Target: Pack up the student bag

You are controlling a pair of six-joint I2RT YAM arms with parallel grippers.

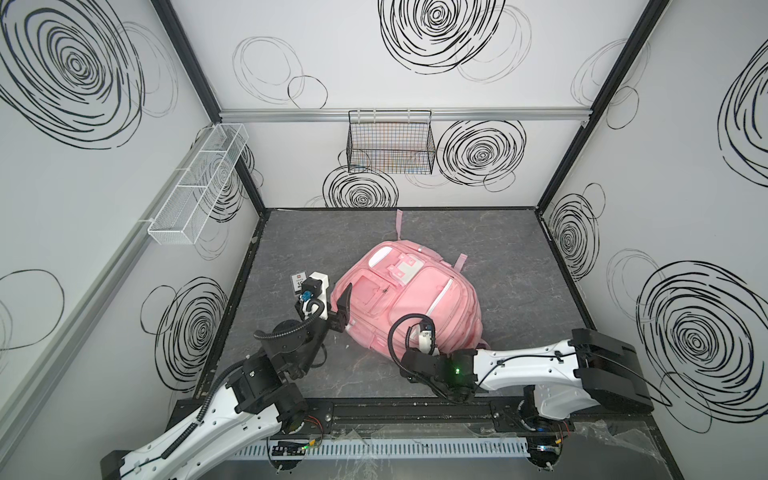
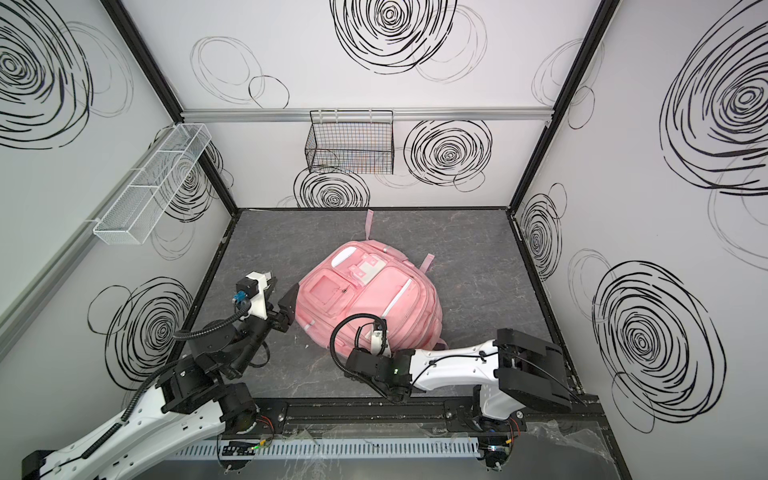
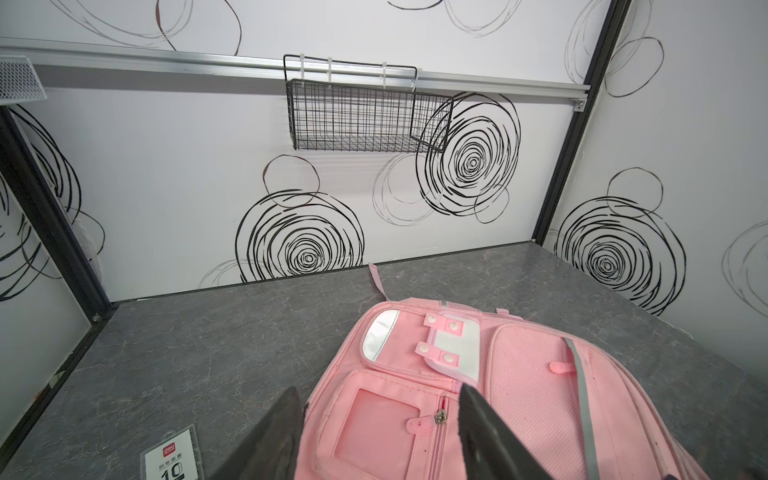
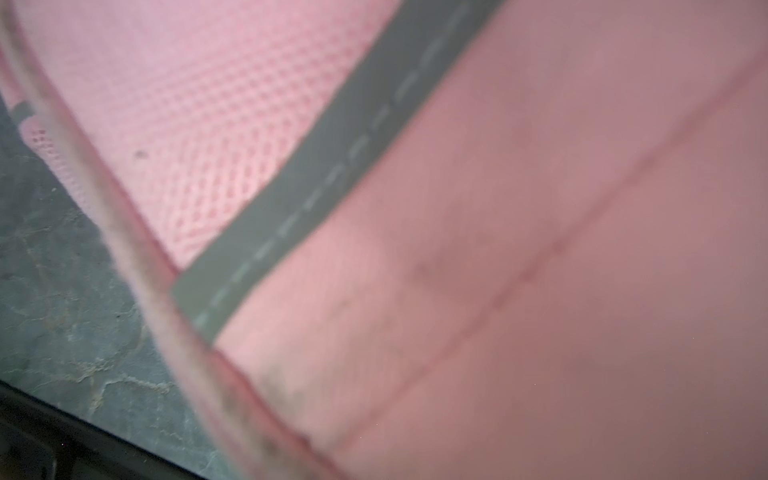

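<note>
The student bag, a pink backpack, lies front up in the middle of the grey table in both top views. My left gripper hovers at the bag's left edge. In the left wrist view it is open, its fingers astride the clear window pocket and a zipper pull. My right wrist presses down on the bag's near edge and hides the jaws. The right wrist view holds mostly blurred pink fabric and a grey strip. What the shut right gripper holds, I cannot tell.
A small white card with a red logo lies on the table left of the bag. A black wire basket hangs on the back wall. A white mesh basket hangs on the left wall. Pink straps trail behind the bag.
</note>
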